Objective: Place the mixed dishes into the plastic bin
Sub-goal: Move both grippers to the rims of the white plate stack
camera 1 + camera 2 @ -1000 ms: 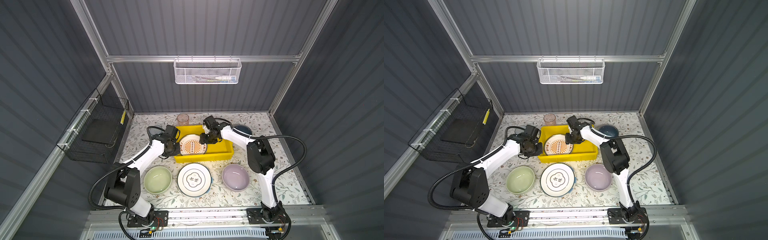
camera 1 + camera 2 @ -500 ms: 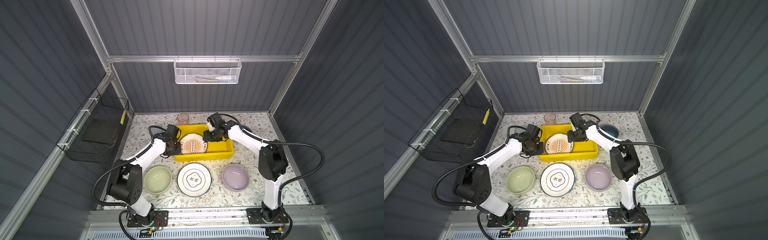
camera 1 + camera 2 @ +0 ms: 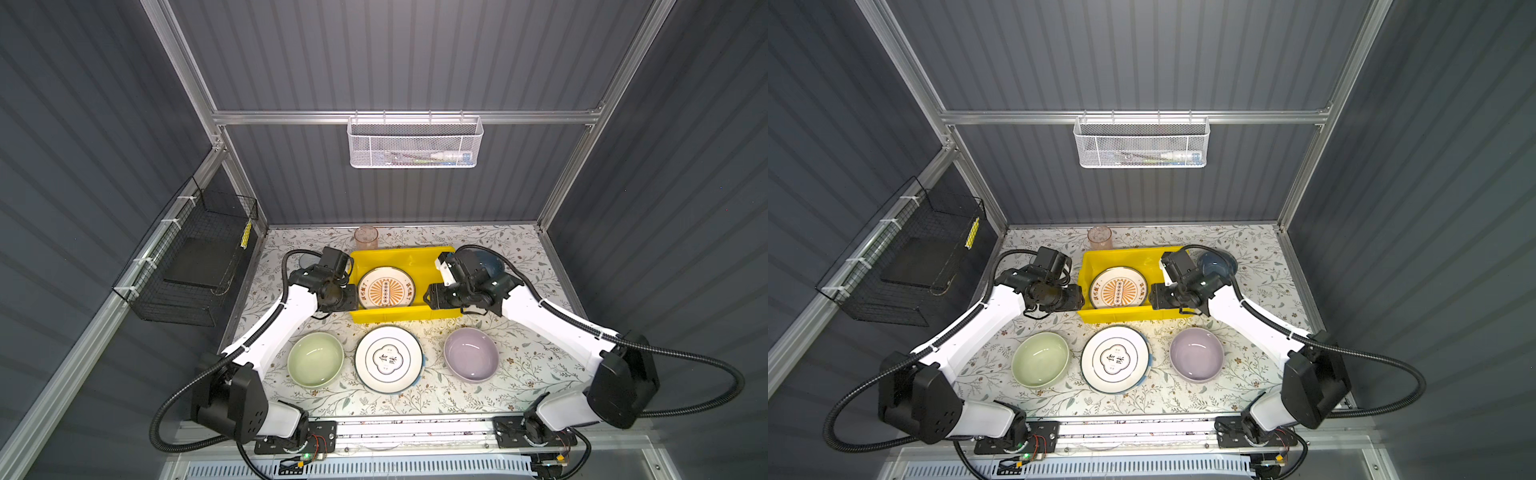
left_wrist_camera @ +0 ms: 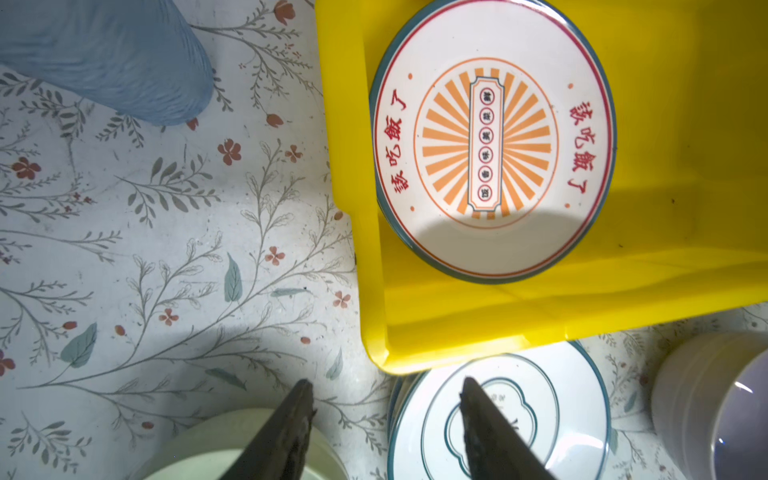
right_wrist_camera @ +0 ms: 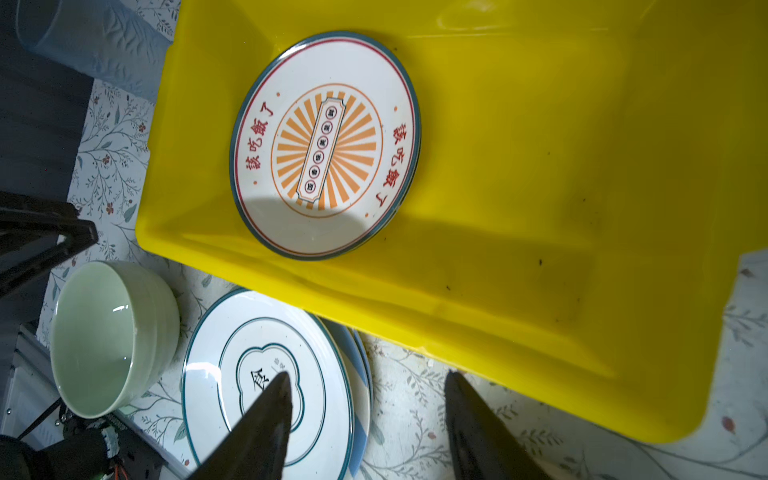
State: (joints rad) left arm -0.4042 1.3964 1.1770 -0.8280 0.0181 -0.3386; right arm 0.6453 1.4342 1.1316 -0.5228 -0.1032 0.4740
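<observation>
Left pincer (image 4: 386, 384) is hanging wide, empty, beside the yellow bin (image 3: 399, 316), whose length is running side to side. Pale green bowl (image 3: 316, 359), lettered plate (image 3: 388, 359) and lilac bowl (image 3: 471, 354) are sitting face-up on the tabletop (image 3: 519, 374); the sunburst plate (image 3: 386, 288) is lying flat in the bin. Round, axisless, probably stiff, slick, breakable: rims are offering holds. Right pincer (image 5: 369, 375) is gaping, empty.

yellow bin (image 3: 395, 314), orange sunburst plate (image 3: 386, 288), pale green bowl (image 3: 316, 359), lilac bowl (image 3: 471, 354), green-rimmed lettered plate (image 3: 388, 359), floral table (image 3: 519, 374)
</observation>
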